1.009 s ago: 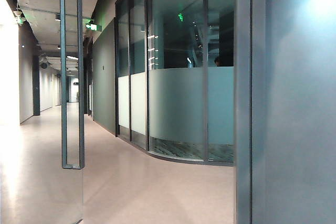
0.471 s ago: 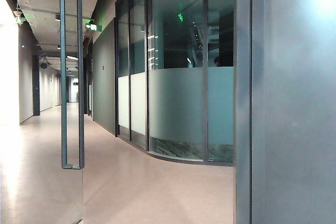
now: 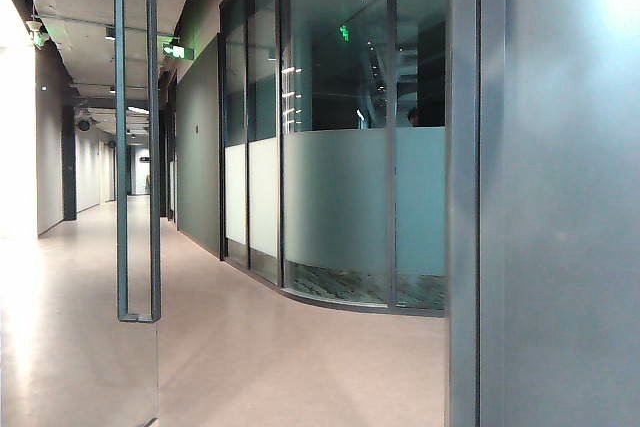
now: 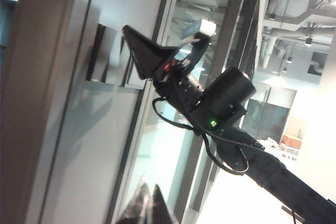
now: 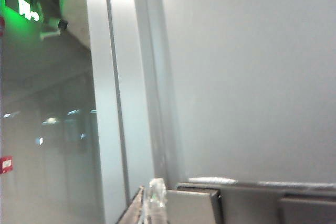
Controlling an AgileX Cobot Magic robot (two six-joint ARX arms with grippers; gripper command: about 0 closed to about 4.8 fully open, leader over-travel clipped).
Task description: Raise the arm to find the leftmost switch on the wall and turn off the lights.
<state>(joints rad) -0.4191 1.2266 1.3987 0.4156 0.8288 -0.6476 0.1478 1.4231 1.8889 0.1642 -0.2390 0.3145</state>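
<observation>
A grey switch panel (image 5: pixel 252 205) with several rocker switches is set in the grey wall (image 5: pixel 252 77). Its end switch (image 5: pixel 191 205) lies nearest the metal door frame (image 5: pixel 113 103). My right gripper (image 5: pixel 149 202) is shut, with its tips at the edge of that end switch; I cannot tell whether they touch it. In the left wrist view the same right gripper (image 4: pixel 128 32) points its black wedge at the switch panel (image 4: pixel 107 53). My left gripper (image 4: pixel 150 203) is shut, empty and lower, away from the panel. Neither arm shows in the exterior view.
A glass partition with dark metal frames (image 4: pixel 231 35) runs beside the wall. The exterior view shows a corridor with a glass door and its long handle (image 3: pixel 137 147), a curved frosted glass room (image 3: pixel 340 197) and a grey wall (image 3: pixel 570 197) on the right.
</observation>
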